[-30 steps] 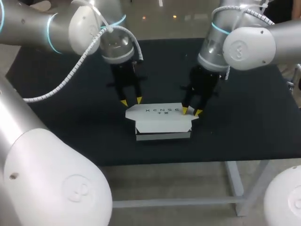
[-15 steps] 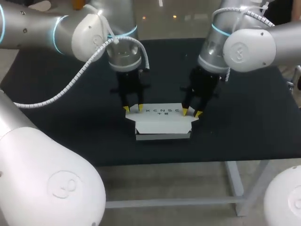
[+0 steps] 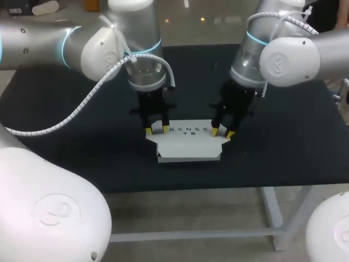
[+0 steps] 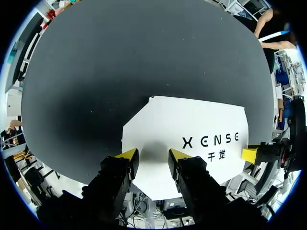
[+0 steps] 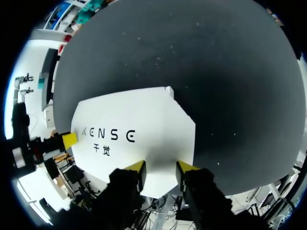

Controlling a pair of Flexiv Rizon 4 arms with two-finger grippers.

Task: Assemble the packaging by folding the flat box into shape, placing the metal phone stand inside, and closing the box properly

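Mid black surface [image 3: 283, 136]: white cardboard box [image 3: 188, 143], printed lid upward; left fingers [image 3: 148, 131] apart, tips at box's left end; right fingers [image 3: 215, 131] apart, tips at box's right end.

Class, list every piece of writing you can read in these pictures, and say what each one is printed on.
"XENSE": large black letters on the top of the white box.
"千觉": two smaller characters just beneath that word, on the same box top.
Marks on the arms' joint caps: too blurred to read.
No other writing on the table can be read.
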